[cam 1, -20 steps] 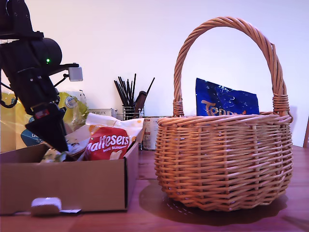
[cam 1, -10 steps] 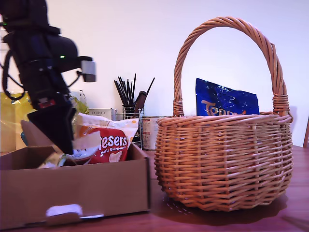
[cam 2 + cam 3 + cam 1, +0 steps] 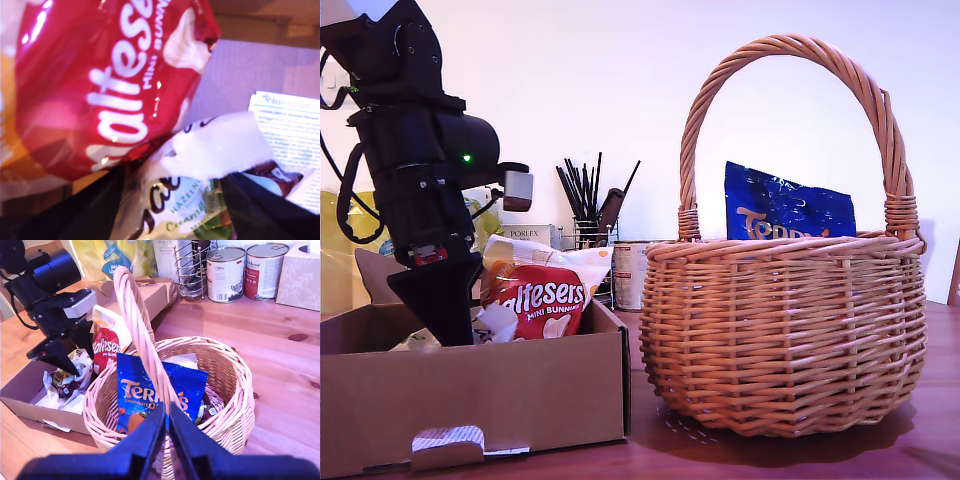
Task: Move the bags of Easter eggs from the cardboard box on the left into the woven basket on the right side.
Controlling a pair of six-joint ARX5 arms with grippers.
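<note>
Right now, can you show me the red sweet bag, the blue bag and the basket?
red sweet bag [image 3: 542, 297], exterior view, its printed front.
blue bag [image 3: 785, 205], exterior view, its top half.
basket [image 3: 785, 345], exterior view, its woven wall.

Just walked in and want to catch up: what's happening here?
My first hand is down in the cardboard box, closed on a white-green sweet bag, with the Maltesers bag beside it. The blue Terry's bag already stands in the woven basket. My second hand hangs shut above the basket, holding nothing.
</note>
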